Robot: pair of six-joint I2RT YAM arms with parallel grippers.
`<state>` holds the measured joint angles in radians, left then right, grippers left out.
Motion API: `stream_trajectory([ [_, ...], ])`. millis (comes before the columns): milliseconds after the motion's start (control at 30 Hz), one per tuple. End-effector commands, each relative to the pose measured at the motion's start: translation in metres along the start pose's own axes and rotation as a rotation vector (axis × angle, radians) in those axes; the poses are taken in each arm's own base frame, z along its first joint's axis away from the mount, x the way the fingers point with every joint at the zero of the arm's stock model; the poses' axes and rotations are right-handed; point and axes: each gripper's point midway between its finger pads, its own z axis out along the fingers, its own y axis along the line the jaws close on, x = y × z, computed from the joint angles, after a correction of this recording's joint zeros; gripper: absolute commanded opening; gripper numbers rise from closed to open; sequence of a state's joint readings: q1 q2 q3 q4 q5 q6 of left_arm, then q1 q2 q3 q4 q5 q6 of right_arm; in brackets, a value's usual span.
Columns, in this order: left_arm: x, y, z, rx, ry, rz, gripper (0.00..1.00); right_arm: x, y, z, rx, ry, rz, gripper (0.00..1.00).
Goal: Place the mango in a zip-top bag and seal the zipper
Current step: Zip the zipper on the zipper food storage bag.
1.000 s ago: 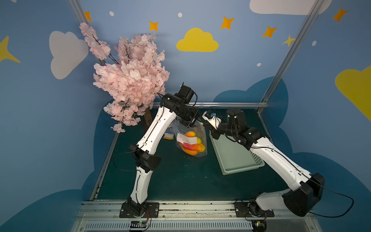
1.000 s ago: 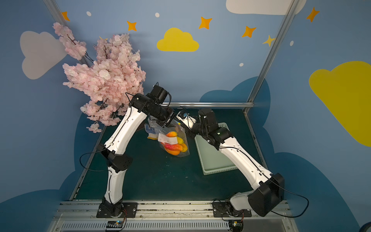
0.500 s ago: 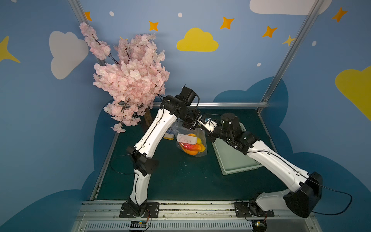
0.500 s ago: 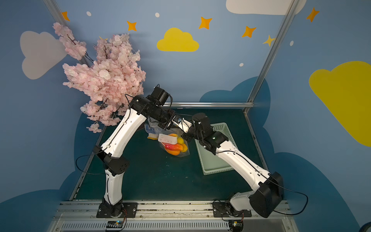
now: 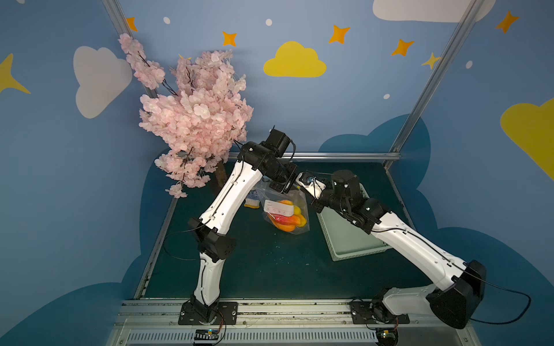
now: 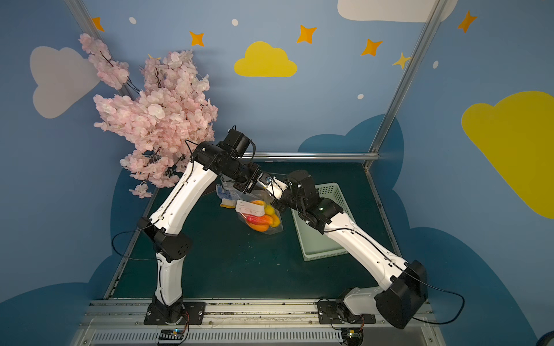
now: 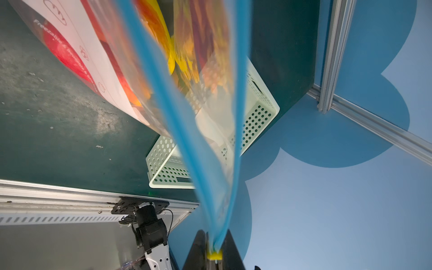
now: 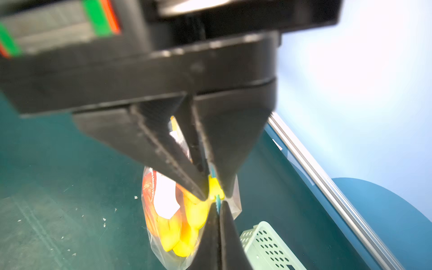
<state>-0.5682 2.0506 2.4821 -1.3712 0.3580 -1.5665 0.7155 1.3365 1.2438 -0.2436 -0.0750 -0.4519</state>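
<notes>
Left end effector is clamped on the yellow slider. Right end effector, just beside it, pinches the zipper. Below both hangs the zip-top bag, mango inside. This looks like the sealing step; next, the slider needs drawing along the gaping mouth.

In front of the zip-top bag, toward the arm bases, the counter lies bare, a wide way in. Just beside the bag, on the right arm's side, stands the green basket. On its far left-arm side lies a glove, with the blossom tree overhanging beyond. Above the bag, the left pincer and right pincer meet on the zipper, blocking that approach.
</notes>
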Motion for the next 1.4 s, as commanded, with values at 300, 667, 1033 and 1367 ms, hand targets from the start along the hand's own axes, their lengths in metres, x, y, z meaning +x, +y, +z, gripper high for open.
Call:
stream_trajectory([
  [300,-0.003,0.011,-0.003,-0.035,-0.019,-0.001,0.03,-0.012,-0.001,-0.011,0.013,-0.045,0.002,0.00],
  [667,-0.022,0.017,-0.018,-0.040,-0.079,0.006,0.03,-0.002,0.003,-0.019,0.013,-0.034,-0.009,0.00],
  [1033,-0.037,0.021,-0.026,-0.048,-0.122,0.008,0.03,-0.001,0.003,-0.029,0.013,-0.037,-0.011,0.00],
  [1367,-0.026,0.014,-0.019,-0.028,-0.103,0.022,0.03,-0.003,0.011,-0.021,-0.042,-0.026,0.030,0.35],
])
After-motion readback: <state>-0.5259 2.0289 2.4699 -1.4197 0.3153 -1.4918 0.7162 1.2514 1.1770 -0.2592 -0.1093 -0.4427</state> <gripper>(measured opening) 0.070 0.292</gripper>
